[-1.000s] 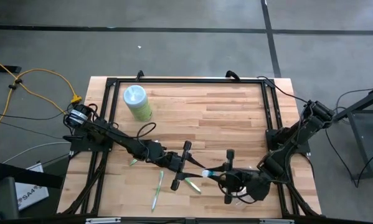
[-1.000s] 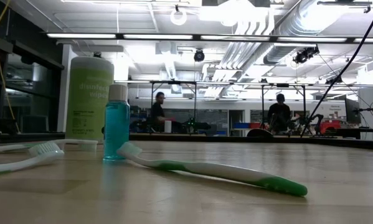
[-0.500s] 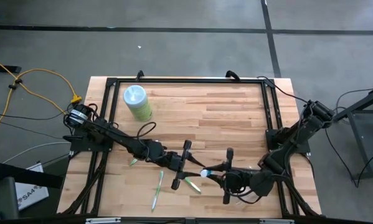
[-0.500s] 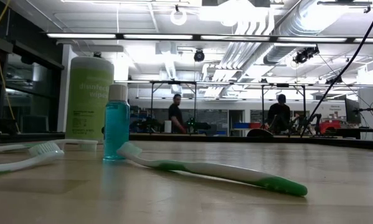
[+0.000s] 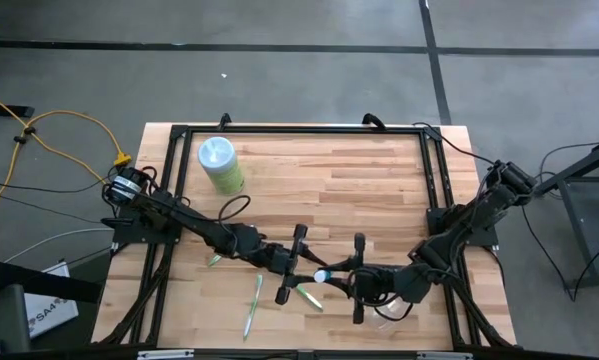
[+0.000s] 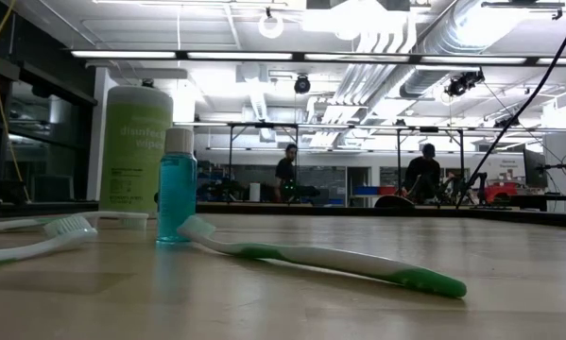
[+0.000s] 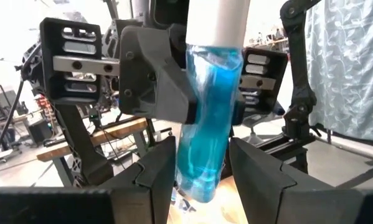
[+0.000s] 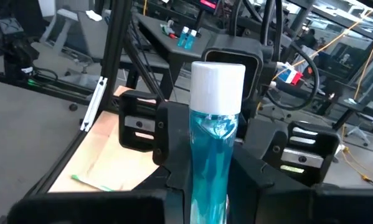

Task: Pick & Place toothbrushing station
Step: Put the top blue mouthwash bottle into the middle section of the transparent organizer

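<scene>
Blue tube (image 8: 210,155): held upright above the table's near-centre, clamped between the right gripper's (image 5: 331,277) fingers. Left gripper (image 5: 301,265): met opposite, fingers (image 7: 154,171) spread either side of the tube, not closed on it. Toothbrushes (image 5: 251,307): lying on the table (image 5: 359,180) below.

Surface (image 5: 359,170): pale wood in plank strips, framed by a black rail.
Tube (image 8: 212,149): clear turquoise blue with a white cap.
Canister (image 5: 220,165): pale green body, light-blue lid.
Nearest toothbrush (image 6: 320,257): white with green patches and white bristles.
Second toothbrush (image 6: 37,241): white handle, white bristles.
Left gripper (image 5: 301,262) and right gripper (image 5: 347,275): black.
Fingers (image 7: 155,171): dark grey.
Floor (image 5: 299,80): grey with dark lines.
Cable (image 5: 39,135): yellow.
</scene>
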`<state>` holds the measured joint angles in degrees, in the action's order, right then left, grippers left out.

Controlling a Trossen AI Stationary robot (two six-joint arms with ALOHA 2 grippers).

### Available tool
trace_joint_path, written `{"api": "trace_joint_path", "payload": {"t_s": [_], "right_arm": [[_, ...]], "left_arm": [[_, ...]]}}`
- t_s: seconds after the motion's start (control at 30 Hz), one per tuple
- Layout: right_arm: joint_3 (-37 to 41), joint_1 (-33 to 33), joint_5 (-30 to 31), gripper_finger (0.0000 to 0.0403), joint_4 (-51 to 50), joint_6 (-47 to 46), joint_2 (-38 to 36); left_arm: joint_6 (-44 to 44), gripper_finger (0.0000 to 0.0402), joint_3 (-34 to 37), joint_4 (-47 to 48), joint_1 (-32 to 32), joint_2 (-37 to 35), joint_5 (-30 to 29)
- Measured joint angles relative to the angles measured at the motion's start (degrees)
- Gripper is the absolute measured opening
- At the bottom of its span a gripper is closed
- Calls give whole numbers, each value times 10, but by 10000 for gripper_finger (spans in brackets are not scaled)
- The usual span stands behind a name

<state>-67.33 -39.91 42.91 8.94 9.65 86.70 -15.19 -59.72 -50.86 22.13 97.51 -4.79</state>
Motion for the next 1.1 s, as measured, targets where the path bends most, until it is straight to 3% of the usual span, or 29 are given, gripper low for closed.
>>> {"api": "trace_joint_path", "payload": {"t_s": [0.3, 0.5, 0.7, 1.1], "right_arm": [[0, 8, -24, 57, 21, 27, 0], [0, 10, -26, 57, 22, 21, 0], [0, 10, -26, 68, 21, 11, 0], [0, 9, -27, 158, 23, 33, 0]], "left_arm": [[-1, 143, 0, 0, 0, 0, 0], [-4, 73, 0, 0, 0, 0, -4], [-4, 68, 0, 0, 0, 0, -4], [13, 69, 0, 3, 0, 0, -3]]}}
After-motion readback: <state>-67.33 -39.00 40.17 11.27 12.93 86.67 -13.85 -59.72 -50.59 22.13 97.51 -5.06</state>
